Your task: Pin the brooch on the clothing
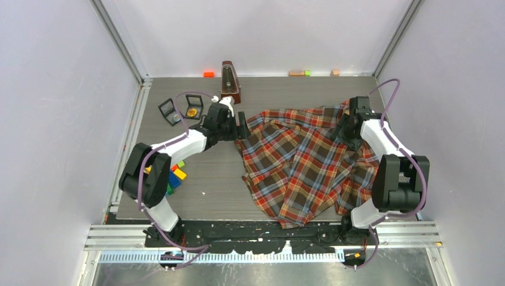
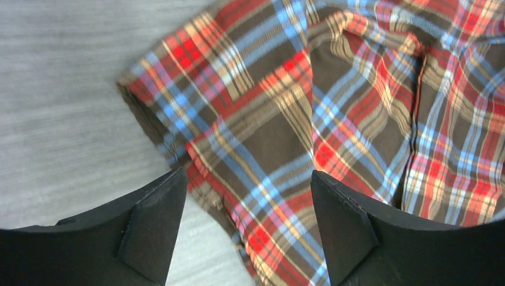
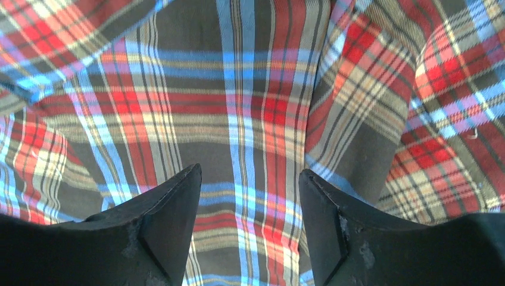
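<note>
Between the two black fingers of the left gripper (image 2: 247, 176), which stand apart and grasp nothing, lies the far left corner of the shirt (image 2: 268, 119), with bare grey worktop (image 2: 65, 101) to its left. The right gripper (image 3: 249, 173) is likewise released, its two fingers spread above plaid cloth that fills the whole wrist view.

From above, there is one shirt (image 1: 298, 167). It is checked in red, brown and light blue with thin tan lines, and it lies rumpled in loose folds. It covers the right half of the worktop (image 1: 226, 196), from the left gripper at its far left corner to the right arm at its far right, and it reaches down to the near edge.

Left of the left gripper sit two small black cases (image 1: 181, 109), both open and side by side. The right one holds a round gold piece (image 1: 192, 111); what is in the left one is too small to tell. Just beyond the gripper stands one brown wooden pyramid-shaped object (image 1: 230, 82). One cluster of coloured blocks (image 1: 176, 174) in green, blue, yellow and red lies beside the left arm. Four small blocks (image 1: 296, 72) lie spaced along the far edge: one orange, two tan, one green.
</note>
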Robot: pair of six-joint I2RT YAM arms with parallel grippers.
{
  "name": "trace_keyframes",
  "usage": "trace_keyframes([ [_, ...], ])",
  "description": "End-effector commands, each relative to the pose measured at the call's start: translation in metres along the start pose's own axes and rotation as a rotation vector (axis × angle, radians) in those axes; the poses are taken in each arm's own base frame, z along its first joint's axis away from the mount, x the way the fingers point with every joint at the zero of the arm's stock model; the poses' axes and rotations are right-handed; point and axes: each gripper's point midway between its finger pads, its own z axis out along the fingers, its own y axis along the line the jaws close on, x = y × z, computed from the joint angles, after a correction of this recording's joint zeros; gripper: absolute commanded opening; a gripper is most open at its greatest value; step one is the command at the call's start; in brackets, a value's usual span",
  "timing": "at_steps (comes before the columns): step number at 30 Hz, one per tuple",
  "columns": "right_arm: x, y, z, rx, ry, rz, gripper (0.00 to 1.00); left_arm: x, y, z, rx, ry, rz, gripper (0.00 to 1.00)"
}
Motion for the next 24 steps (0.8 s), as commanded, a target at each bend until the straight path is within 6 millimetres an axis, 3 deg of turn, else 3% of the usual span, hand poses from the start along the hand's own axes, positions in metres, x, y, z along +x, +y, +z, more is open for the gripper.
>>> trace_keyframes([
  [1, -0.046, 0.008, 0.008, 0.001, -0.098, 0.045, 0.66, -0.039, -0.008, 0.017, 0.023, -0.078, 0.049, 0.78],
  [6, -0.072, 0.007, 0.021, 0.002, -0.107, 0.077, 0.68, -0.034, -0.002, 0.037, -0.004, -0.021, 0.079, 0.78],
  [12, -0.082, 0.012, 0.046, -0.008, -0.067, 0.083, 0.69, -0.029, -0.004, 0.041, 0.013, -0.012, 0.074, 0.76],
  [16, -0.08, 0.009, 0.061, 0.007, -0.043, 0.082, 0.67, -0.021, -0.029, 0.035, 0.096, -0.028, 0.091, 0.75],
  [18, -0.078, 0.005, 0.075, 0.02, -0.025, 0.083, 0.64, -0.005, -0.056, 0.026, 0.156, -0.01, 0.123, 0.76],
  [20, -0.078, 0.005, 0.082, 0.021, -0.014, 0.079, 0.56, 0.01, -0.074, 0.02, 0.197, 0.005, 0.146, 0.76],
  [24, -0.079, 0.009, 0.079, 0.001, 0.001, 0.072, 0.21, 0.035, -0.112, 0.003, 0.279, 0.024, 0.175, 0.76],
])
